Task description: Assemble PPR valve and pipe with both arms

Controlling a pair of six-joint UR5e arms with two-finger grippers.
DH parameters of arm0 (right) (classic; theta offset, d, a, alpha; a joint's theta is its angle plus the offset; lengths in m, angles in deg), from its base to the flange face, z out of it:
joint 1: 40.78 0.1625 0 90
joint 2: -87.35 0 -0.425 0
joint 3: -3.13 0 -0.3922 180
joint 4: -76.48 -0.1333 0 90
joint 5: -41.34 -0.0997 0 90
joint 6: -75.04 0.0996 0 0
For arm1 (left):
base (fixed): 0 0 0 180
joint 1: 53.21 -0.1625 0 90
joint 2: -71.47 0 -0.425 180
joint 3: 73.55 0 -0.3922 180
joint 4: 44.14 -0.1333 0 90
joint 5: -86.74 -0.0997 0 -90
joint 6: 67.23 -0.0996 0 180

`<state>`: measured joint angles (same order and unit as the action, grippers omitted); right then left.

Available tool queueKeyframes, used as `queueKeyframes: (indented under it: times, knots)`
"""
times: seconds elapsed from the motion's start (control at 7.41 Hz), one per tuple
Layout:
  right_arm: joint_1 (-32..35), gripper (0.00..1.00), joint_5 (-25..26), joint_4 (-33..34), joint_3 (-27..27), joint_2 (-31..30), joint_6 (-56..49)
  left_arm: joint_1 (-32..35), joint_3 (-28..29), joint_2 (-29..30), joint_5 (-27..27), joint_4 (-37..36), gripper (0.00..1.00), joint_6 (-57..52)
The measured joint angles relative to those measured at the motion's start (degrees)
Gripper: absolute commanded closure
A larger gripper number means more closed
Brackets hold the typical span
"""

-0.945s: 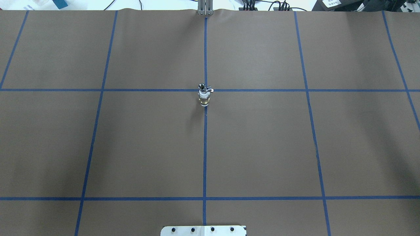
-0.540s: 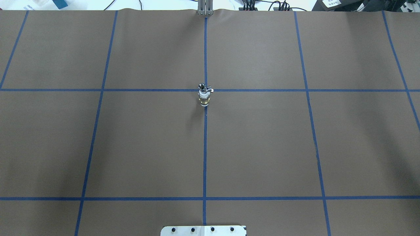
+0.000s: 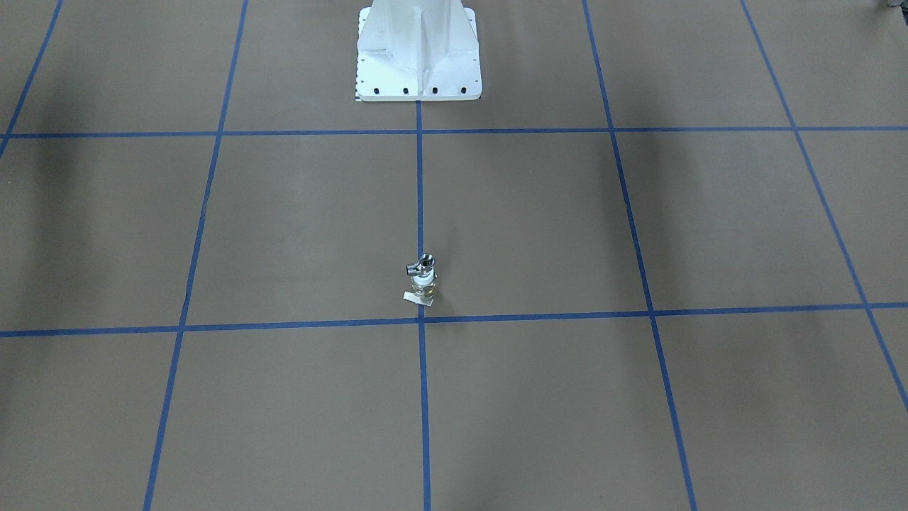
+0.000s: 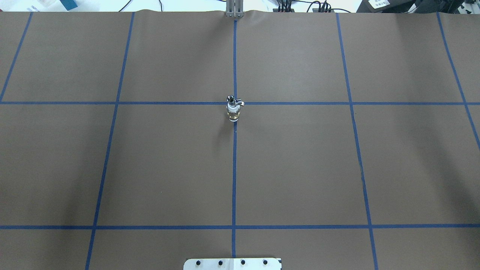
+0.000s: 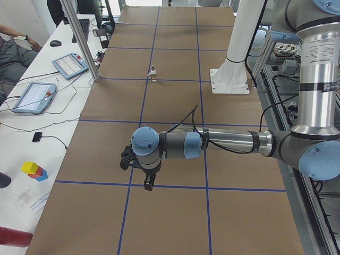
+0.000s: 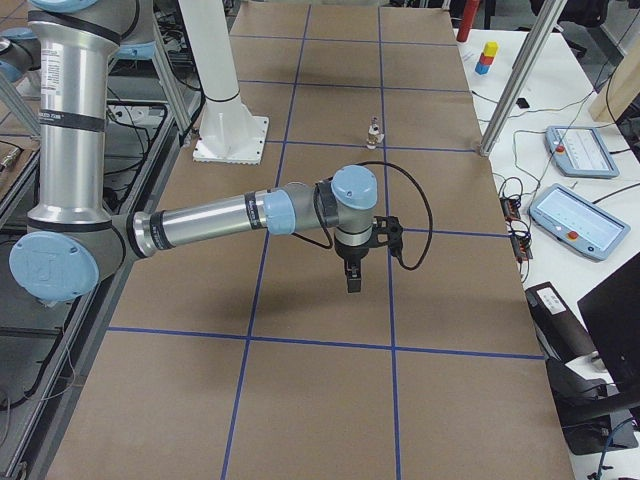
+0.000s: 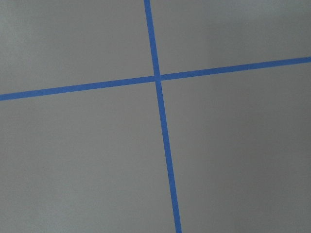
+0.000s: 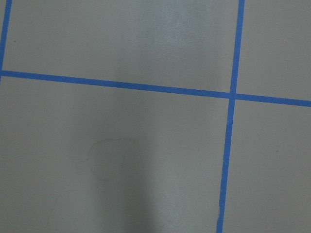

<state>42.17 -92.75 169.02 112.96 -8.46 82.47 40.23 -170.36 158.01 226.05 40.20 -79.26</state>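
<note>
A small upright piece stands alone at the table's centre, next to a blue tape crossing. Its top is a chrome valve [image 4: 233, 100] [image 3: 423, 265], and below that is a short white pipe section [image 4: 233, 109] [image 3: 424, 280] with a brass end. My left gripper [image 5: 149, 184] hangs high over the mat far from it, seen only in the exterior left view. My right gripper [image 6: 351, 279] hangs likewise, seen only in the exterior right view. I cannot tell whether either is open or shut. Both wrist views show only brown mat and blue tape.
The white robot pedestal [image 3: 418, 50] stands at the table's near-robot edge. A side bench holds teach pendants [image 5: 69, 65] [image 6: 575, 150], cables and coloured blocks [image 5: 34, 170]. An aluminium post [image 5: 79, 37] rises at the far table edge. A person's arm [image 5: 13, 40] rests on their leg beside the bench.
</note>
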Motion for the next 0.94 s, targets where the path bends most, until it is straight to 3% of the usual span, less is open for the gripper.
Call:
queueKeyframes:
  times: [0.94]
  knots:
    - [0.10, 0.00, 0.07, 0.00, -0.91, 0.00, -0.03, -0.01, -0.15, 0.03, 0.00, 1.36, 0.00, 0.05]
